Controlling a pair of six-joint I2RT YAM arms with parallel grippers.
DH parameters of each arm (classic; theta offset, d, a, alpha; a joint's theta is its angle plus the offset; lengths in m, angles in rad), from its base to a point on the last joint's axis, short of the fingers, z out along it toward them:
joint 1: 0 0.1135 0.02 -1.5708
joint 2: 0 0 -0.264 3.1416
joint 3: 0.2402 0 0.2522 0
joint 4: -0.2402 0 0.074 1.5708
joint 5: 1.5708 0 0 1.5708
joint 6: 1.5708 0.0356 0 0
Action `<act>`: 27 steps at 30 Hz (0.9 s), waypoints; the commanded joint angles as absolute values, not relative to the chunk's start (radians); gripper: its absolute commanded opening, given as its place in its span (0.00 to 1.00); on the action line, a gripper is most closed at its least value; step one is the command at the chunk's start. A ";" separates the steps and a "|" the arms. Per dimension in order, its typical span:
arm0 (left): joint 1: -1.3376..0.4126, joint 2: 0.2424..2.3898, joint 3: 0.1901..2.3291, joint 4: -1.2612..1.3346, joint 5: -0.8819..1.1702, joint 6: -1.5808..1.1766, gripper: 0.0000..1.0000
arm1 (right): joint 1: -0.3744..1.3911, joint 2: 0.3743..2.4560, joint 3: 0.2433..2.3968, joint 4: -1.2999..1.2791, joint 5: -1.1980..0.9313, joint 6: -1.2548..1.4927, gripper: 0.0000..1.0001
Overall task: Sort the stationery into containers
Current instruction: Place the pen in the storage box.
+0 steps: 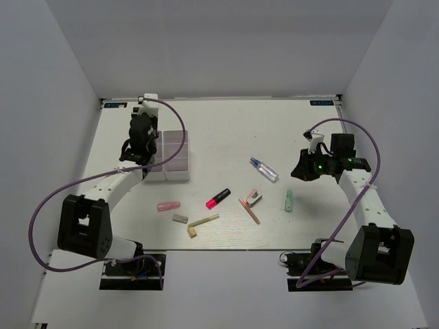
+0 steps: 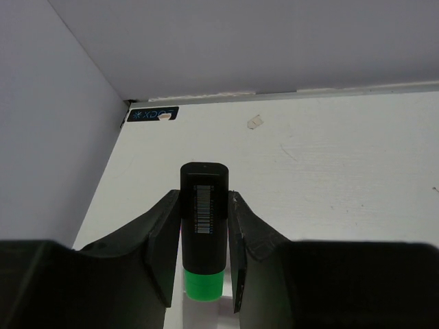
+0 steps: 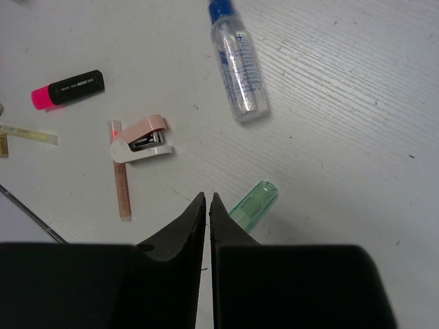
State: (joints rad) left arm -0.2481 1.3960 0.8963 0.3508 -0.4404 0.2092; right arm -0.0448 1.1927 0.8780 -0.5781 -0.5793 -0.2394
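White table point(image 1: 226, 130) fills the middle of the top view, matte and faintly scuffed. A plain back wall point(image 1: 219, 48) closes the top of the frame, with the left wall point(image 1: 41, 103) and right wall point(image 1: 405, 82) slanting in from the sides. There's a small blue sticker point(image 1: 116, 105) at the table's upper-left corner and a second blue sticker point(image 1: 324, 103) at the upper-right corner, both flat along the far edge. In the left wrist view, the sticker at upper left carries pale lettering I can't read. To its right a tiny pale scrap point(image 2: 255, 122) lies on the tabletop near the back wall. The right wrist view shows fine grain lines across the surface.
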 commanded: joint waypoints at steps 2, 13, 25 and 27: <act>-0.249 1.434 0.896 0.442 -0.451 0.196 0.00 | -0.051 1.201 0.904 -0.586 -0.589 -0.252 0.08; -0.230 1.483 0.868 0.503 -0.407 0.146 0.00 | -0.049 1.210 0.904 -0.586 -0.586 -0.258 0.08; -0.207 1.517 0.813 0.545 -0.367 0.092 0.00 | -0.051 1.221 0.905 -0.589 -0.588 -0.267 0.08; -0.207 1.516 0.801 0.560 -0.367 0.094 0.00 | -0.048 1.223 0.905 -0.589 -0.594 -0.268 0.08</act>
State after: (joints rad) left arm -0.2111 1.5177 0.8173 0.5110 -0.3836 0.1127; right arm -0.0452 1.2201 0.8780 -0.5816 -0.5793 -0.2485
